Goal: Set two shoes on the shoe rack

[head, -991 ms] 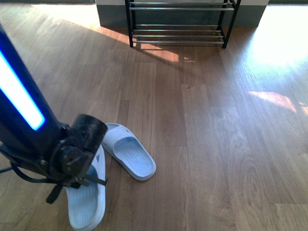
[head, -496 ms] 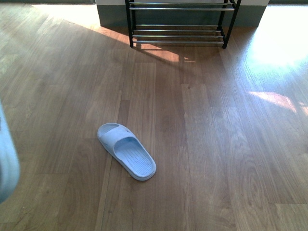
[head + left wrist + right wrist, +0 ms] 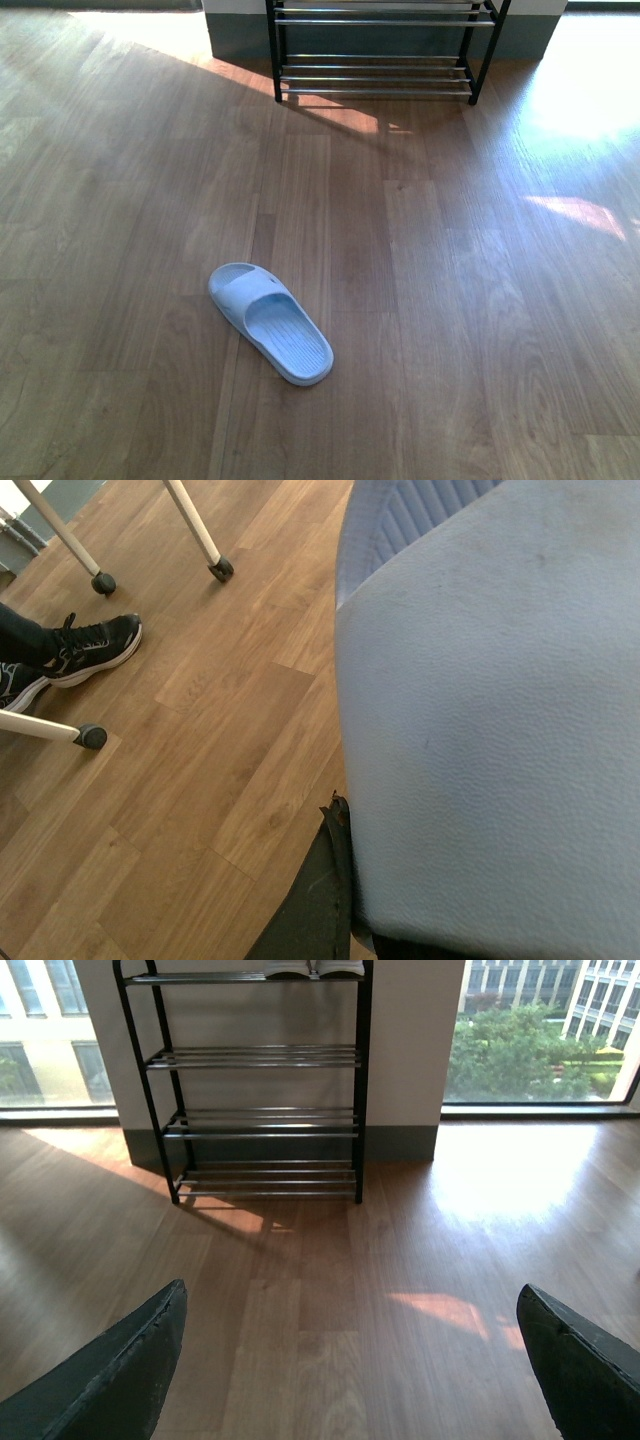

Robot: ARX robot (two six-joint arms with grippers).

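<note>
I am watching one pale blue slide (image 3: 480, 730) filling the left wrist view, hanging clear of the floor (image 3: 200, 730), with the left tool (image 3: 332, 890) clamping it against its dark finger. The other slide (image 3: 270, 322) is lying sole down toward the floor's near edge, left of middle, heel angling toward me. The shoe rack (image 3: 375, 60) is standing at the far edge by the wall, well apart from it. The right tool (image 3: 350, 1360) is facing the rack, its fingers (image 3: 110, 1380) spreading wide apart and gripping nothing. White-soled shoes (image 3: 300, 968) are sitting on the top tier.
</note>
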